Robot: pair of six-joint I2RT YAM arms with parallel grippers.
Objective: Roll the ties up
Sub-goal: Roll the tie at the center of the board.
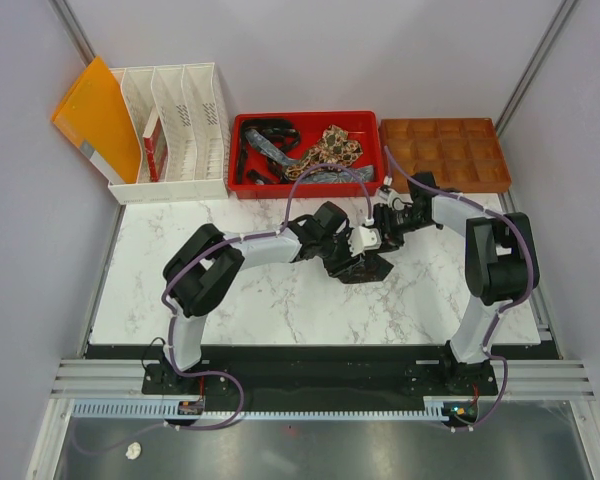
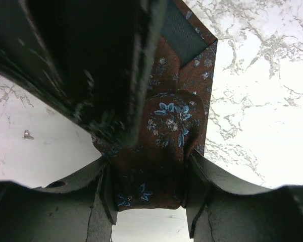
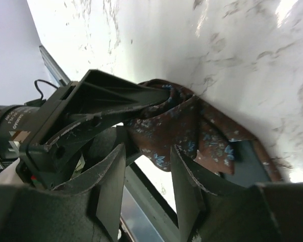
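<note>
A dark brown tie with small blue flowers lies partly rolled on the marble table, its pointed end flat beyond the roll. My left gripper is shut on the rolled part, a finger pressing each side. In the top view both grippers meet over the tie at mid-table, with the left gripper just left of the right gripper. My right gripper is open, its fingertips at the near edge of the roll. One of its fingers hangs over the tie.
A red bin at the back holds more ties: a tan speckled one, a dark one and a blue patterned one. A white file organizer and orange folder stand back left. A brown compartment tray stands back right.
</note>
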